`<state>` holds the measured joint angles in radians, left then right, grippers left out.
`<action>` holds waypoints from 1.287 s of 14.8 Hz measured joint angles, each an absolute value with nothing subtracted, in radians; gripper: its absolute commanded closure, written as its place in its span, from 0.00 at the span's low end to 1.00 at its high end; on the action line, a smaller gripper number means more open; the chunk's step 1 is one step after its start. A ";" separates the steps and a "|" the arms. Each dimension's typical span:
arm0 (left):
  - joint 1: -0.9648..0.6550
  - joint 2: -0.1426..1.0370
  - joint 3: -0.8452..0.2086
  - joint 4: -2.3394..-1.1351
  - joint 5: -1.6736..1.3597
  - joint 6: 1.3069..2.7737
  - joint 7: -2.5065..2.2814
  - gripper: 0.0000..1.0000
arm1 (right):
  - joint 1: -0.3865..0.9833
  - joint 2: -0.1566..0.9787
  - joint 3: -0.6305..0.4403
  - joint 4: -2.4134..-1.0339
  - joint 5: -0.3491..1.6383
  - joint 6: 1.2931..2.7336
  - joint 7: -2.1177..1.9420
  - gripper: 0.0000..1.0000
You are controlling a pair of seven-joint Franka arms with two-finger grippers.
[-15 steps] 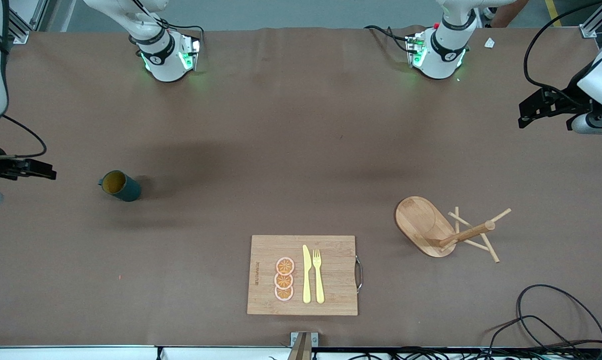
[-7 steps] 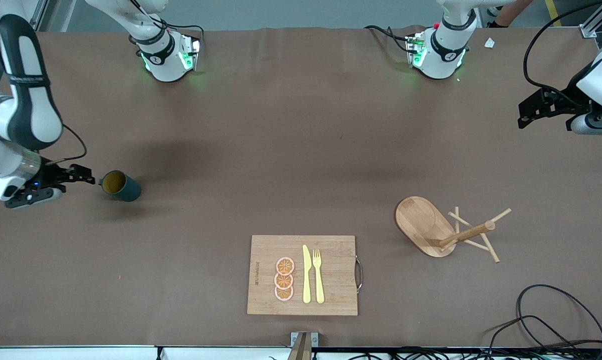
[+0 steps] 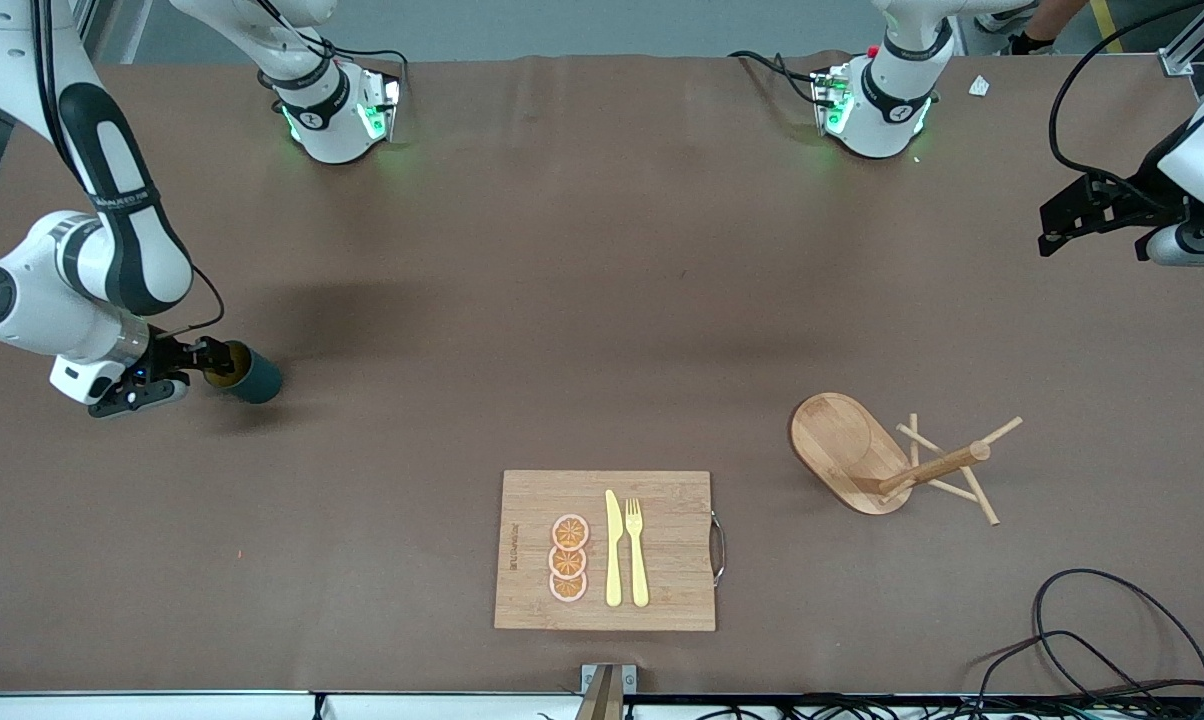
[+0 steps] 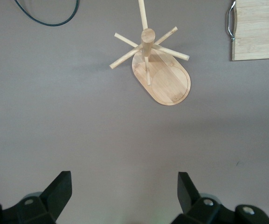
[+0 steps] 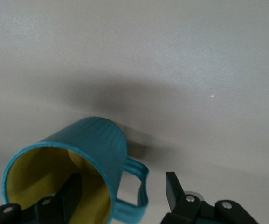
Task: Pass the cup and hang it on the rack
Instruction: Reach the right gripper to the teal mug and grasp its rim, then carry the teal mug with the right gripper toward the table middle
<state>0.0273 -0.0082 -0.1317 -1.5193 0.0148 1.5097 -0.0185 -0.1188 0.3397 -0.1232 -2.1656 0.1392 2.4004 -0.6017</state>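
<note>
The cup [image 3: 246,376] is seen standing upright on the table [image 3: 582,300], toward the right arm's end. The right gripper [image 3: 207,362] is placed at its mouth — one finger [image 5: 64,198] inside the rim, the other outside by the handle, not yet clamped. The rack [image 3: 897,462] is stood well apart, toward the left arm's end. The left gripper [image 4: 125,191] is held spread wide above the table — waiting.

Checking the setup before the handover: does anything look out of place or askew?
Nothing is spilled or damaged. The rack stands upright. The right gripper has one finger inside the cup and one outside, straddling its rim beside the handle.
</note>
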 measured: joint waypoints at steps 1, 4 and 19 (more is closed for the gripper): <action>0.027 -0.008 -0.132 -1.519 0.015 1.510 -0.019 0.00 | -0.117 0.345 -0.122 -2.165 0.143 2.401 -0.602 0.98; 0.028 -0.008 -0.132 -1.519 0.015 1.510 -0.019 0.00 | -0.103 0.347 -0.120 -2.159 0.149 2.401 -0.602 1.00; 0.029 -0.002 -0.130 -1.520 0.015 1.510 -0.019 0.00 | 0.468 0.225 -0.102 -2.052 0.162 2.179 0.297 1.00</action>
